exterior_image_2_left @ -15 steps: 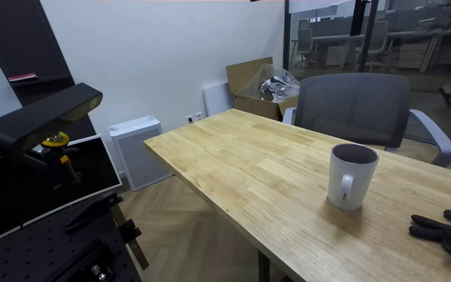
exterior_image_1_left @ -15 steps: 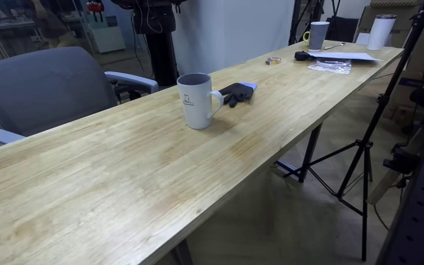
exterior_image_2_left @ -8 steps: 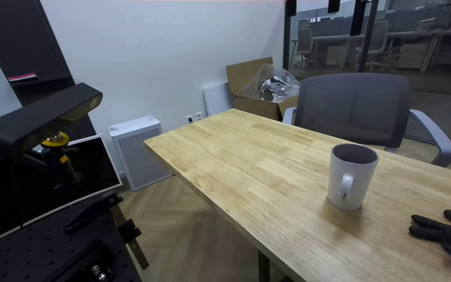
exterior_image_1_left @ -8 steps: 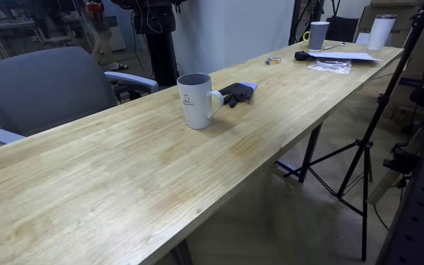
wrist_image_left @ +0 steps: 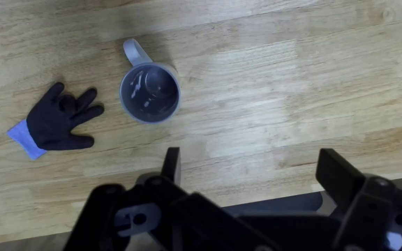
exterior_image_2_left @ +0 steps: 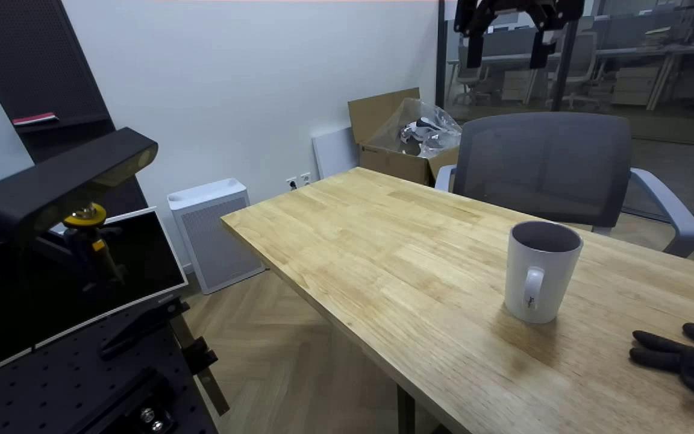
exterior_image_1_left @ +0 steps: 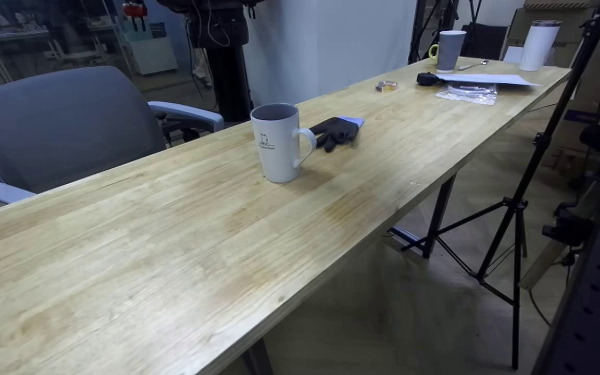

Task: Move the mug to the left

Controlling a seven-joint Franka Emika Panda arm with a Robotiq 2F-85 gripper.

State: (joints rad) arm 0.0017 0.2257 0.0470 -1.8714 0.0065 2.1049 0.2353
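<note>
The white mug [exterior_image_1_left: 278,156] stands upright on the wooden table, with a small dark print on its side and a side handle. It also shows in an exterior view [exterior_image_2_left: 540,283] and in the wrist view [wrist_image_left: 176,75], where its grey inside and handle are seen from above. My gripper [exterior_image_2_left: 507,59] is open and empty, high above the table near the top edge of an exterior view. In the wrist view the gripper [wrist_image_left: 249,150] has its fingers wide apart, with the mug off to the upper left of them and not between them.
A dark glove [wrist_image_left: 52,122] lies on the table beside the mug. A grey chair [exterior_image_2_left: 543,169] stands at the table's long edge. Farther along the table are a grey cup [exterior_image_1_left: 450,52], a white tumbler [exterior_image_1_left: 538,47], paper [exterior_image_1_left: 487,79] and a plastic bag [exterior_image_1_left: 466,94].
My gripper has come down into an exterior view from its top edge, with its fingers apart. The mug and the glove have not moved. A person behind the glass walked past.
</note>
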